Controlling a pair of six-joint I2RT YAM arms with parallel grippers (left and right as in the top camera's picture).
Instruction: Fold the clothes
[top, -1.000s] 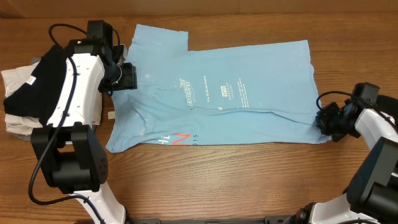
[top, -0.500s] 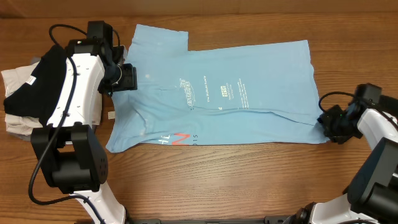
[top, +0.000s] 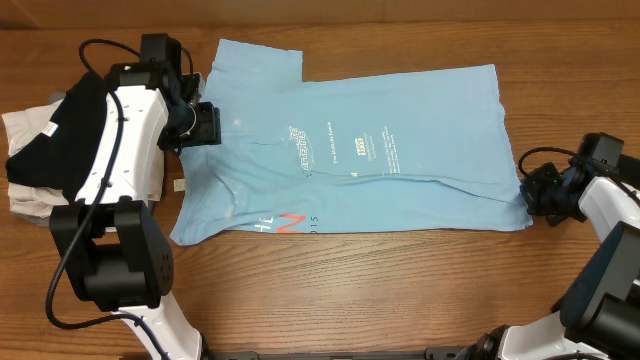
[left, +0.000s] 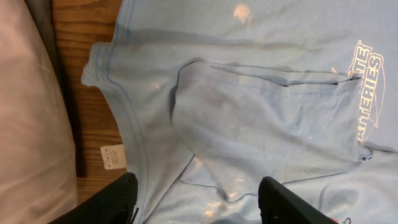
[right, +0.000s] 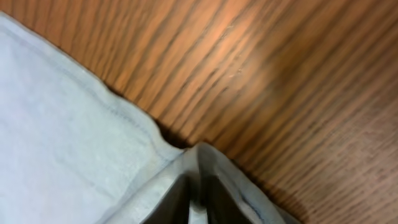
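Cloth fills the overhead view: one sky-blue T-shirt (top: 400, 130) lies spread flat on the wooden table (top: 400, 290). White lettering (top: 340, 148) runs across the shirt's middle and a red-orange mark (top: 291, 222) sits near its lower left edge. Just off the shirt's left edge is a heap of two more pieces, a black garment (top: 55, 140) on top of a pale garment (top: 20, 125).

I count two grippers. My left gripper (top: 197, 125) hovers over the shirt's left edge. My right gripper (top: 535, 195) sits at the shirt's lower right corner.

The wrist cameras add what the overhead view cannot. From my left wrist, the two dark fingers (left: 106, 202) stand spread wide with nothing between them. Below them the neckline curves around, and a folded flap (left: 261, 118) of blue cloth lies over the shirt's body. One small white tag (left: 113, 157) rests on bare wood just beside the neckline.

From my right wrist, the jaws are pressed together on the shirt's corner. The hem rises off the wood in a peak and runs down between them, pinched. Whether the hem is lifted cannot be told from overhead, where the corner is too small to read.
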